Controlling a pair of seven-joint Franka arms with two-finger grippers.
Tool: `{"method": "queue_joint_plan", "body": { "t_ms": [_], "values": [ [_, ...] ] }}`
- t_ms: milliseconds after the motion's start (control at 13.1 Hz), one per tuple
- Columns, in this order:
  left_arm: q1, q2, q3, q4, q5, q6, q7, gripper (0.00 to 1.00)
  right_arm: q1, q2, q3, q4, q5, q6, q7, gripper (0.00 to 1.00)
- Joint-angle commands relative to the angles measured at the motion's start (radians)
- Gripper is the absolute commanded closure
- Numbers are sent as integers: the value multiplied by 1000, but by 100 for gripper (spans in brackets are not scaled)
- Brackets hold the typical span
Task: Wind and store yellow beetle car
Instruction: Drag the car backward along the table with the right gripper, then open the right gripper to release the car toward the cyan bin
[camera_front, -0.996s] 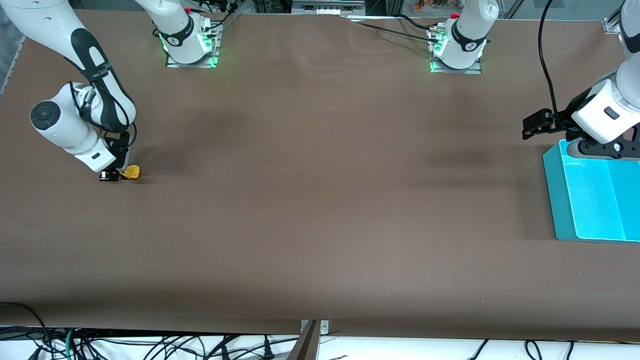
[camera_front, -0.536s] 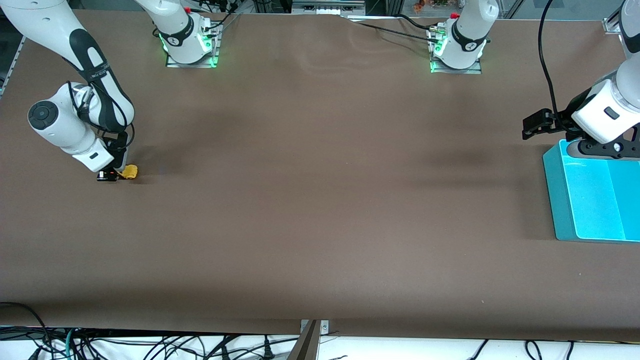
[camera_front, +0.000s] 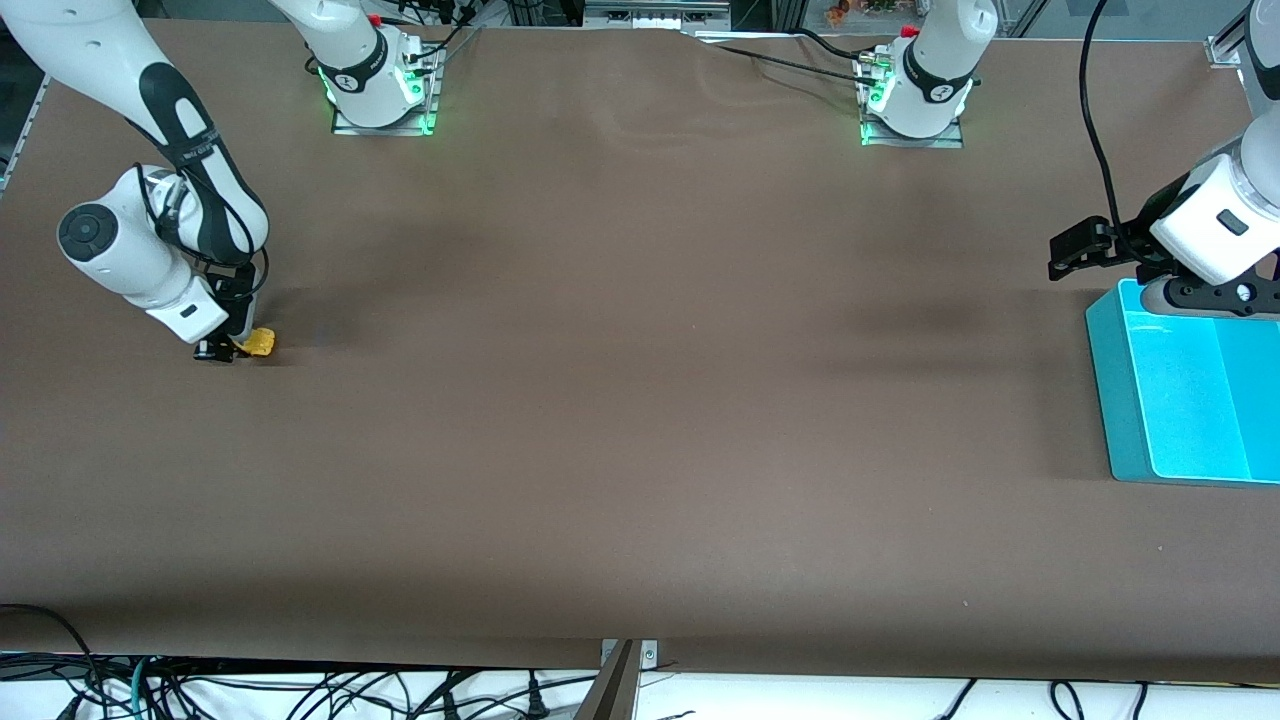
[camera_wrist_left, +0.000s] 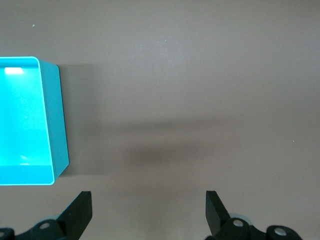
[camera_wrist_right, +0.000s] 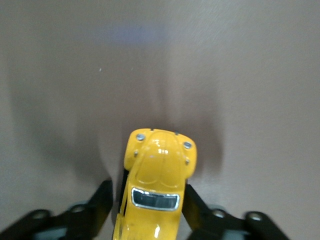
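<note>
The yellow beetle car (camera_front: 262, 342) is low at the table surface, at the right arm's end of the table. My right gripper (camera_front: 236, 346) is opening around it. In the right wrist view the car (camera_wrist_right: 159, 172) sits between the two black fingers (camera_wrist_right: 104, 199), its rounded nose pointing away from the gripper (camera_wrist_right: 150, 191). My left gripper (camera_front: 1076, 250) is open and empty, waiting above the table beside the teal bin (camera_front: 1103, 380). Its spread fingertips (camera_wrist_left: 84, 202) frame bare table in the left wrist view, with the gripper (camera_wrist_left: 148, 200) clear of anything.
The teal bin is open-topped and stands at the left arm's end of the table; its wall (camera_wrist_left: 59, 115) shows in the left wrist view. Both arm bases (camera_front: 380, 85) stand along the edge farthest from the front camera. Brown table surface (camera_front: 640, 400) lies between car and bin.
My right gripper has opened wider around the car. The left arm has barely moved.
</note>
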Motion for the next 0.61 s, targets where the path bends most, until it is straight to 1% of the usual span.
{"method": "queue_joint_plan", "body": {
  "t_ms": [0, 307, 536],
  "values": [
    [3, 23, 2, 38, -23, -12, 11, 0, -8, -20, -4, 17, -2, -62, -12, 0],
    [5, 23, 2, 39, -23, -12, 11, 0, -8, -46, 2, 141, -9, -271, -11, 0],
    [5, 23, 2, 39, -23, -12, 11, 0, -8, -64, 16, 184, -10, -331, -6, 0]
  ]
}}
